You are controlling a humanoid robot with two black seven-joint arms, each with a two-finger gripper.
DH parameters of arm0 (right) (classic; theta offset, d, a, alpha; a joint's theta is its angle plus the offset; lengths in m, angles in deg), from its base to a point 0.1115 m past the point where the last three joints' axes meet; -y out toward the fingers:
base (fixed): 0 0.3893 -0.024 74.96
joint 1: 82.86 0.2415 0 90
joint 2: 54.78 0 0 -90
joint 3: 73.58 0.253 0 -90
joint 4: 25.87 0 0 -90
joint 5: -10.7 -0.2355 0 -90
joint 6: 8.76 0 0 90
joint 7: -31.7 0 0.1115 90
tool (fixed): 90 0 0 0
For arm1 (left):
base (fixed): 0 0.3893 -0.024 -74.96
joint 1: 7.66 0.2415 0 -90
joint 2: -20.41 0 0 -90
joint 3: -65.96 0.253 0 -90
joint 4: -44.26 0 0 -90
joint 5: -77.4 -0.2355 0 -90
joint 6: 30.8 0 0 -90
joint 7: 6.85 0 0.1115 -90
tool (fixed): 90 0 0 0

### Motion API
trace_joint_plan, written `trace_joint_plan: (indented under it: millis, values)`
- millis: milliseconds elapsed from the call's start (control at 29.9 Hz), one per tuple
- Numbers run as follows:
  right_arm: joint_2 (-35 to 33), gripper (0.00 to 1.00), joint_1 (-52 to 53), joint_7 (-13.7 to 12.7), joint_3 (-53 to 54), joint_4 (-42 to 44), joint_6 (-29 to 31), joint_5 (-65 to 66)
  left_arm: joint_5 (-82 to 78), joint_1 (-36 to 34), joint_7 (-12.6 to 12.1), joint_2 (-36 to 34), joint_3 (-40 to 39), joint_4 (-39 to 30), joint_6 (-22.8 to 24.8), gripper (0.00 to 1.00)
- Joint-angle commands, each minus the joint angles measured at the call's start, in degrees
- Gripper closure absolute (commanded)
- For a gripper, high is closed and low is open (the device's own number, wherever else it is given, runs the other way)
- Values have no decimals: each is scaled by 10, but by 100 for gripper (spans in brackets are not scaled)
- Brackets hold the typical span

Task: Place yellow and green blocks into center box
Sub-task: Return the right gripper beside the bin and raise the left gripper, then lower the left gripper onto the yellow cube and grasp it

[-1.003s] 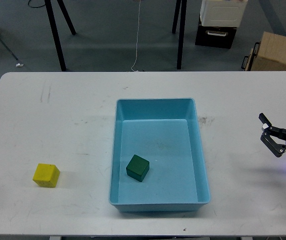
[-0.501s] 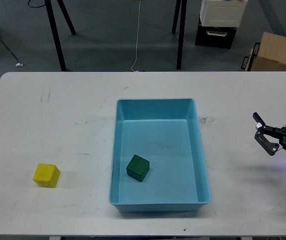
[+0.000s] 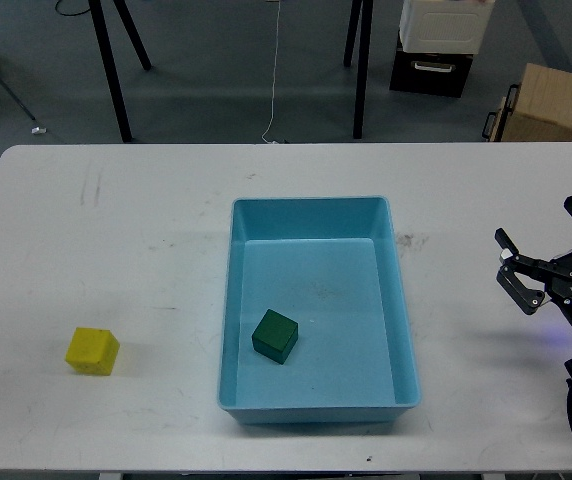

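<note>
A green block point(image 3: 275, 336) lies inside the light blue box point(image 3: 406, 330) at the table's middle, near the box's front left corner. A yellow block point(image 3: 92, 350) sits on the white table at the front left, well apart from the box. My right gripper point(image 3: 544, 248) is open and empty at the table's right edge, to the right of the box. My left gripper is not in view.
The white table point(image 3: 116, 240) holds only the box and the yellow block. Beyond its far edge stand black stand legs point(image 3: 111, 70), a cardboard box point(image 3: 556, 105) and a white and black container point(image 3: 441, 40) on the floor.
My right gripper has moved a little left toward the box, staying open. The blocks and box have not moved.
</note>
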Motion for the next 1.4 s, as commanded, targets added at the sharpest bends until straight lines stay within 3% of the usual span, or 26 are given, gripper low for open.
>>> trace_joint_plan:
  millis: [0,134,201,334,468,568,769,902,969,1069,1136,1370]
  values:
    - [0,1,0,0,6,-1,1,-1,-13,-28,-1,96,74,26,0,0]
    - [-1,1,0,0,9,0,1,0,-49,-111,-5,232,174,78,0,0]
    - [-7,1,-1,0,10,0,1,0,-68,-153,-6,259,223,88,0,0]
    - [-8,1,-1,-1,14,5,1,0,-105,-219,-6,235,276,95,0,0]
    - [-7,1,-4,-1,13,7,2,0,-109,-361,-3,196,375,140,0,0]
    - [-1,1,-4,0,12,7,2,0,-109,-512,-2,201,522,190,0,0]
    - [-1,1,-7,0,15,8,5,-1,-122,-779,-6,256,859,221,0,0]
    - [-1,1,-9,0,15,13,16,-1,-143,-898,-8,279,1015,215,0,0]
    - [-1,1,-10,1,15,14,16,-1,-149,-945,-26,279,1095,198,0,0]
    - [-1,1,-11,1,16,15,17,-1,-171,-997,-54,274,1208,155,0,0]
    - [-1,1,-11,1,15,20,18,-1,-192,-1006,-57,258,1256,131,0,0]
    - [1,1,-12,1,8,34,19,0,-259,-964,-57,190,1274,91,0,0]
